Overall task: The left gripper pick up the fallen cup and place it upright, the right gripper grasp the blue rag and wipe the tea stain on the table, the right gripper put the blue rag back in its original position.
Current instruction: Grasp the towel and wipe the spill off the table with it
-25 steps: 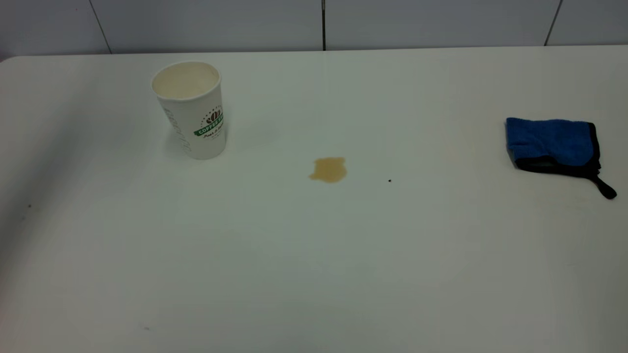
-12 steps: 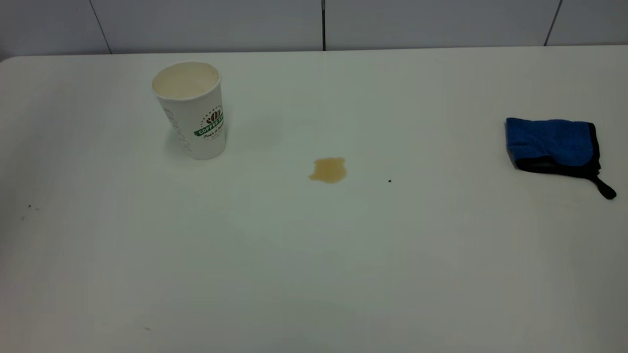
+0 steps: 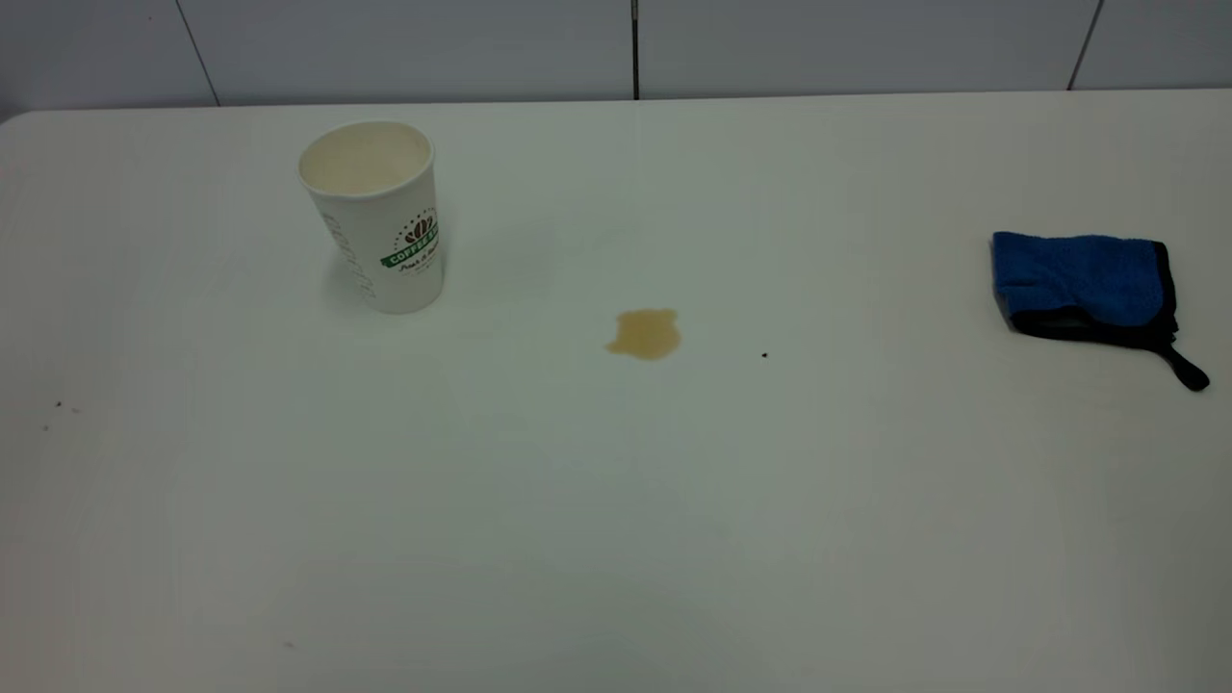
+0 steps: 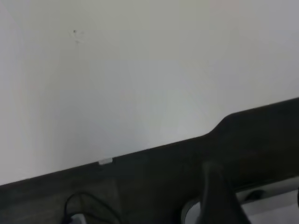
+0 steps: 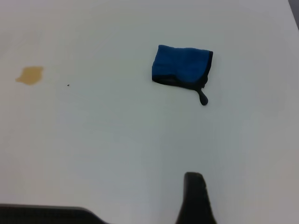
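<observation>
The cup [image 3: 376, 214] stands upright at the back left of the table [image 3: 616, 500], mouth up, logo facing front. The tea stain [image 3: 644, 333] lies in the middle, and it also shows in the right wrist view [image 5: 30, 75]. The blue rag [image 3: 1083, 282] lies flat at the right, loop tab pointing front right; the right wrist view shows it too [image 5: 182, 67]. Neither gripper shows in the exterior view. A black tip of my right gripper [image 5: 195, 198] hangs above bare table, well short of the rag. My left gripper [image 4: 217, 193] sits over the table's edge, away from the cup.
A tiny black speck [image 3: 764, 354] lies right of the stain. A few faint specks [image 3: 58, 406] mark the left side. A grey tiled wall [image 3: 616, 48] runs behind the table. A dark band [image 4: 140, 182] lies beyond the table's edge in the left wrist view.
The shadow over the table's left side has lifted. The cup, stain and rag have not moved.
</observation>
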Robot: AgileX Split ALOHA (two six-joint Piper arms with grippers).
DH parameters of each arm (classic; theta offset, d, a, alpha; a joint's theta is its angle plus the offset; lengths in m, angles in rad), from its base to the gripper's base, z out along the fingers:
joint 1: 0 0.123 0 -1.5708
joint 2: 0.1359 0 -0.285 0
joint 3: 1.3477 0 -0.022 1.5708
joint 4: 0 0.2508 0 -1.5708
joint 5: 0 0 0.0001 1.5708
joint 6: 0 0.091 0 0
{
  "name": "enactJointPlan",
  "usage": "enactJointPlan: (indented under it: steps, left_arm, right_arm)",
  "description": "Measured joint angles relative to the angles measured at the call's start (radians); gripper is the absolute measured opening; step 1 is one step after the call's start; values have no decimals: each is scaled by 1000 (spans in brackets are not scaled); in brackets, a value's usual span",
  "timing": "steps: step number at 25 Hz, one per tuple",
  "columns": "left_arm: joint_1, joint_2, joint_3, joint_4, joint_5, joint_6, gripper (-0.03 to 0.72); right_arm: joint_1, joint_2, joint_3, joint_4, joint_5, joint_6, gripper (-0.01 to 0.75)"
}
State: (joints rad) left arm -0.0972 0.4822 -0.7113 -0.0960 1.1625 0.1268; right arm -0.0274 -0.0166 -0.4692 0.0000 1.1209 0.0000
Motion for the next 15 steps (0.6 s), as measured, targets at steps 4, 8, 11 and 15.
enactJointPlan:
  steps: [4,8,11,15]
  left_arm:
    - [41,-229,78,-9,-25,0,447]
    - [60,-366,117,-13,-33,0,447]
    - [83,-405,152,-14,-35,0,447]
    - [110,-451,189,-13,-36,0,447]
  right_arm:
    - [0,0,0,0,0,0,590]
    - [0,0,0,0,0,0,590]
    - [0,0,0,0,0,0,590]
    - [0,0,0,0,0,0,590]
